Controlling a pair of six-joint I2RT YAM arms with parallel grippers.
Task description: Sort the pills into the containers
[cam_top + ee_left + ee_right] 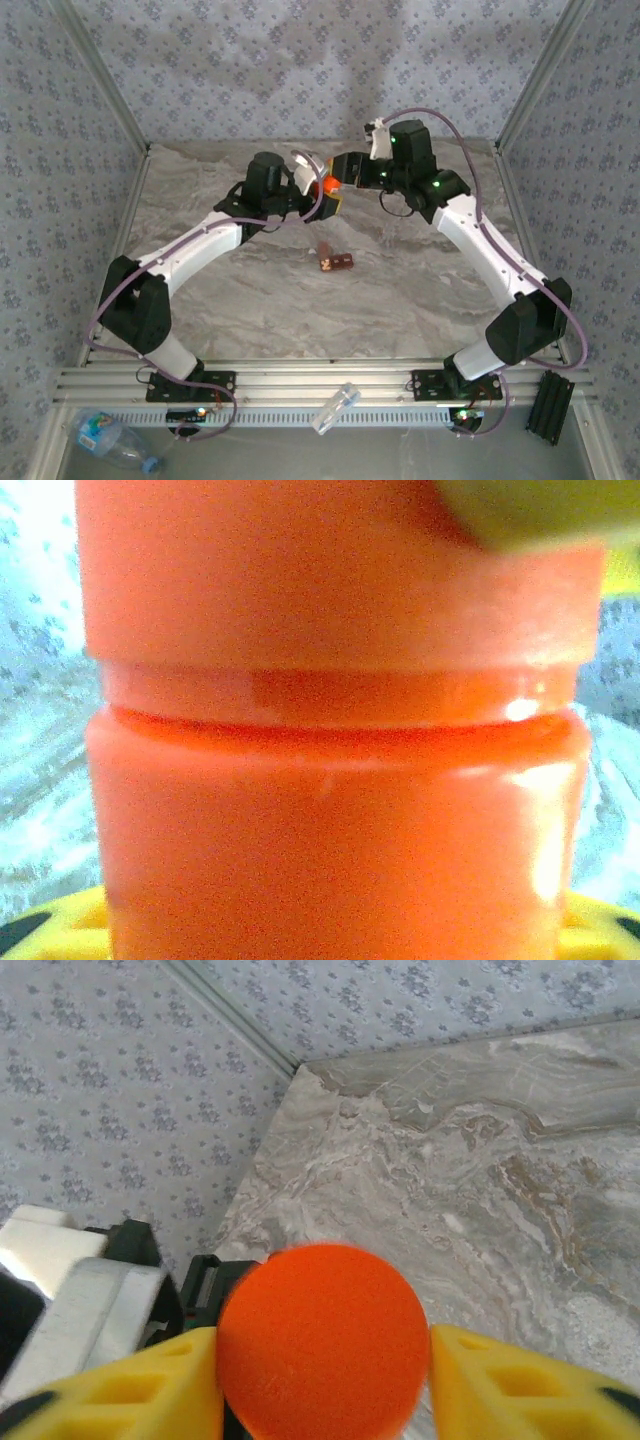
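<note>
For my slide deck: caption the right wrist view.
End-on, an orange pill bottle sits between the yellow fingers of the right gripper, over a marble table.

Marbled tabletop (400,300), enclosed by floral-patterned walls (300,60). Clear water bottle (110,438) with blue label at 7 o'clock; black block (553,402) at 5 o'clock.

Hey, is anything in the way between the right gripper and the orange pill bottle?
Nothing visible stands between them. The right gripper has its yellow fingers on either side of the cap, and the left gripper holds the pill bottle by its body.
</note>
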